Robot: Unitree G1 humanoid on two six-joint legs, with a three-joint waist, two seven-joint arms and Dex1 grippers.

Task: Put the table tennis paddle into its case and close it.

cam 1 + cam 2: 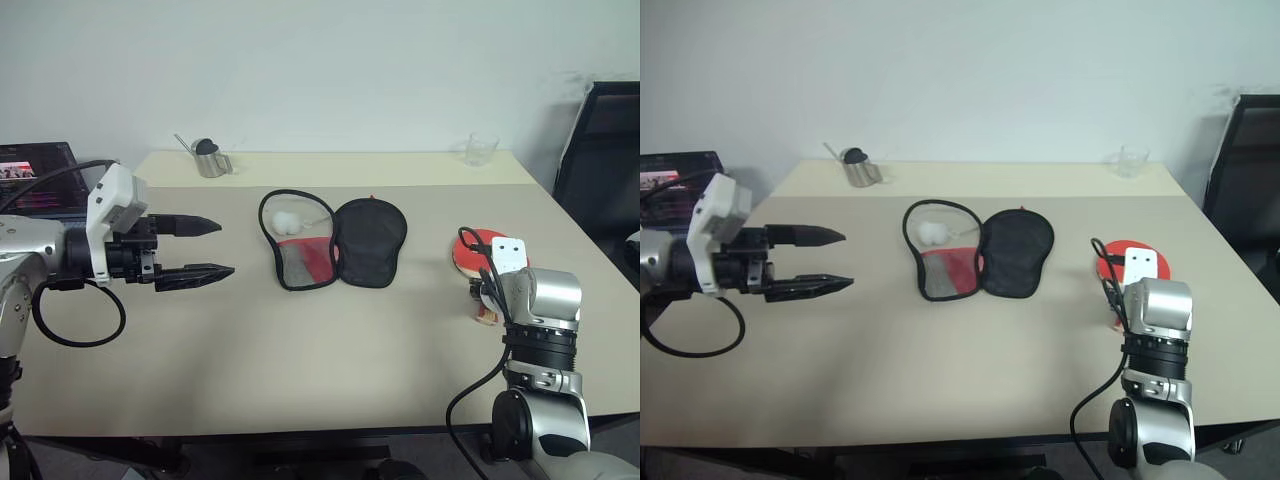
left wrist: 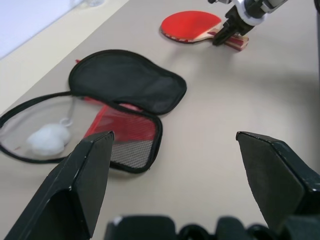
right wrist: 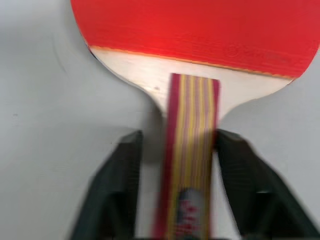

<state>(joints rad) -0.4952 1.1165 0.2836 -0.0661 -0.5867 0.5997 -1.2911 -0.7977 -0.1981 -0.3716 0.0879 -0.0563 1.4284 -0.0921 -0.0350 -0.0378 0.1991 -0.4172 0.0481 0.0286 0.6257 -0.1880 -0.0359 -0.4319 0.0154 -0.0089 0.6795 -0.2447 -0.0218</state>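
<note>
The table tennis paddle (image 1: 476,248) lies flat at the right of the table, red face up, with its striped wooden handle (image 3: 192,150) pointing toward me. My right gripper (image 3: 177,137) straddles that handle, its fingers close against both sides. The case (image 1: 372,240) lies open in the middle of the table. Its black-lined half is on the right; its clear-window half (image 1: 296,245) with a white pompom (image 1: 289,222) is on the left. My left gripper (image 1: 226,248) hovers open above the table to the left of the case, pointing at it, with nothing between its fingers.
A metal cup (image 1: 211,162) holding a dark object stands at the back left, and a clear glass (image 1: 481,150) at the back right. A dark screen (image 1: 35,175) sits beyond the table's left edge. A black chair (image 1: 605,150) stands at the right.
</note>
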